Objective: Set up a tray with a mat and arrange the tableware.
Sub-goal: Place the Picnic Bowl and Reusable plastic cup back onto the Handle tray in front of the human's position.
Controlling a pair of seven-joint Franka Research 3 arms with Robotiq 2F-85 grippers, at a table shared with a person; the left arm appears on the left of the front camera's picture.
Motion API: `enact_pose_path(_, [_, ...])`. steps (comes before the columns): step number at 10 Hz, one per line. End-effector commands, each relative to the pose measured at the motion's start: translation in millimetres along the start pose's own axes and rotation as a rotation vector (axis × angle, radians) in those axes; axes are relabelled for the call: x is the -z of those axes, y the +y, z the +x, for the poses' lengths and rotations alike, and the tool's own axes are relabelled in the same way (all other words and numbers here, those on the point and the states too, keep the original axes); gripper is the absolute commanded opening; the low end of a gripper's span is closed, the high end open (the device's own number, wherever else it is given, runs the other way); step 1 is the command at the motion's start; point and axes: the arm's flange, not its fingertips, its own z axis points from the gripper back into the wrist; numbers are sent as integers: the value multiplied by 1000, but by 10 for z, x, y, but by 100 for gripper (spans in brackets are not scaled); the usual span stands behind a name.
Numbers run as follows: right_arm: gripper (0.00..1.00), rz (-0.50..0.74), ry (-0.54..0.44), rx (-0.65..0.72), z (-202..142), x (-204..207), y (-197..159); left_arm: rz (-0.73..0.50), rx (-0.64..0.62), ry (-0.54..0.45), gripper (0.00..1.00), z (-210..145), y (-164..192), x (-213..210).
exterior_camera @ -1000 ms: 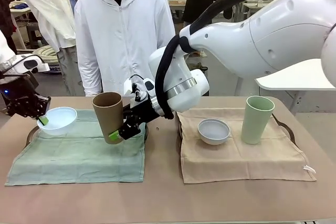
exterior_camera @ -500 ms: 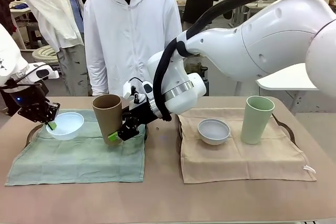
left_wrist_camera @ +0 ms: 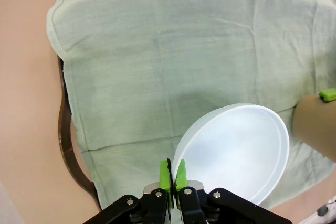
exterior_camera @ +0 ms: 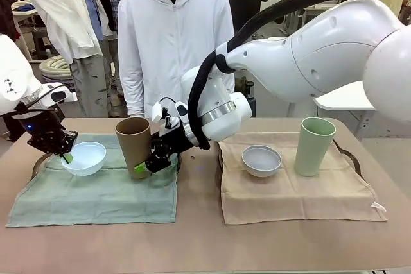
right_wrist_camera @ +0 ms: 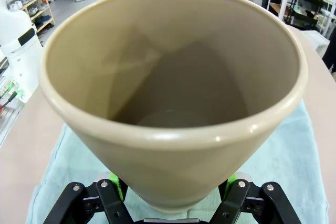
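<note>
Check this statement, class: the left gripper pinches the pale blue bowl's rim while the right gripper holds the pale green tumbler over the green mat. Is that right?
Not quite. The right gripper holds the tan-brown tumbler, as the front view shows; the pale green tumbler stands on the beige mat. The left gripper does pinch the pale blue bowl.

I see the pale blue bowl point(exterior_camera: 85, 158) tilted at left of frame over the green mat point(exterior_camera: 96, 190); the tan-brown tumbler point(exterior_camera: 133, 146) upright just right of it. On the beige mat point(exterior_camera: 295, 194), right half: white-grey bowl point(exterior_camera: 261, 160), pale green tumbler point(exterior_camera: 314, 145), both upright
</note>
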Motion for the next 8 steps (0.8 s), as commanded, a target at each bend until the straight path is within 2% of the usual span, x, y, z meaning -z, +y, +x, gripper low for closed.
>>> enact_pose_path(1, [80, -18, -22, -24, -34, 44, 3, -22, 12, -7, 4, -4, -22, 79])
enact_pose_path(2, [80, -11, -17, -20, -35, 46, 0, -16, 7, 8, 4, -2, -19, 97])
enact_pose_path(3, [100, -7, -10, -12, -46, 35, 4, -21, 8, 13, 64, -5, -25, 106])
enact_pose_path(4, [100, -11, -4, -1, -51, 13, 4, -21, 11, 19, 64, -5, -26, 102])
enact_pose_path(5, [100, -17, -1, 5, -47, -19, 10, -21, 15, 23, 100, -9, -23, 96])
enact_pose_path(6, [100, -29, 10, 17, -35, -49, 16, -17, 19, 27, 68, -14, -17, 89])
enact_pose_path(7, [100, -28, 49, 44, -27, -83, 26, -9, 25, 27, 100, -30, -26, 63])
enact_pose_path(8, [100, -19, 103, 86, -4, -165, 47, -7, 31, 23, 88, -54, -24, 5])
